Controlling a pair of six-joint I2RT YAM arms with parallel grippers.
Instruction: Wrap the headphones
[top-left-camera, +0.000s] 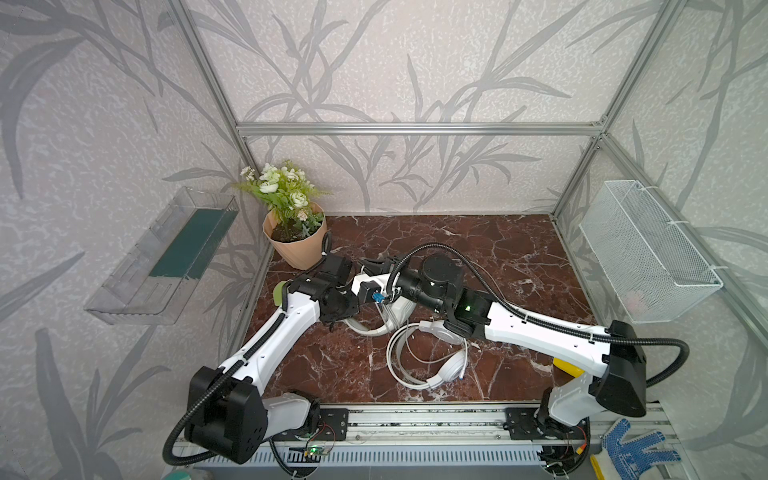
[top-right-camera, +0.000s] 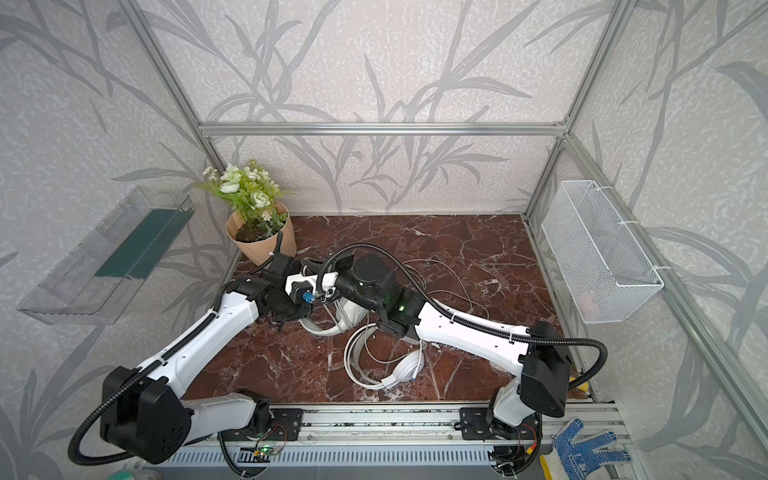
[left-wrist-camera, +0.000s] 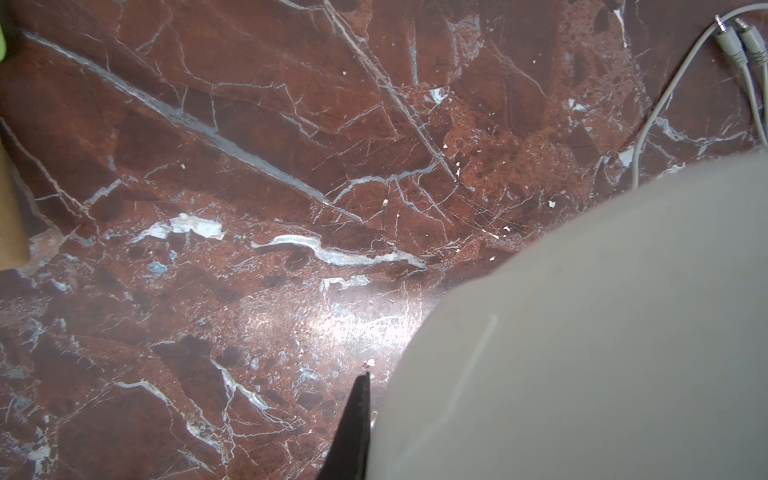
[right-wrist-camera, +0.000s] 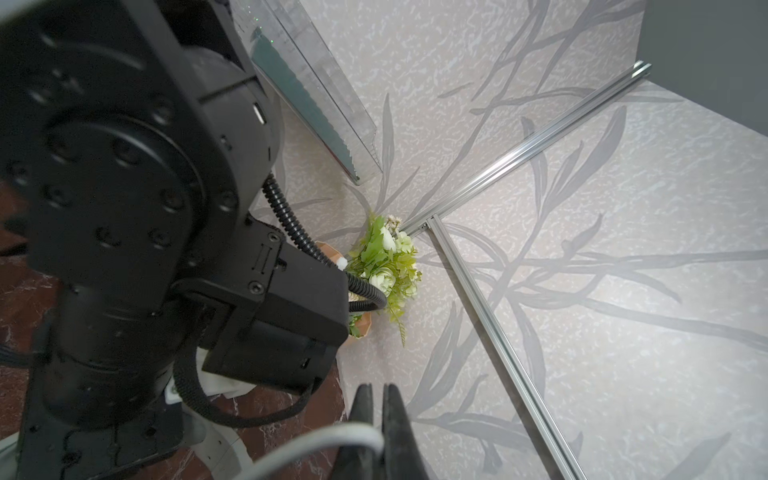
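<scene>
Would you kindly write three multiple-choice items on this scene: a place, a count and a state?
1. Where does the flower pot stand on the table? A back left corner; B centre; C front right corner.
2. How many jack plugs show in the left wrist view? A one; B two; C four.
3. What is the right gripper doing? A gaping, empty; B shut on the pale cable; C out of all views.
Key: 1A, it sits at the rear, far left; 2B, two lie side by side; 3B, the cable enters its closed jaws.
</scene>
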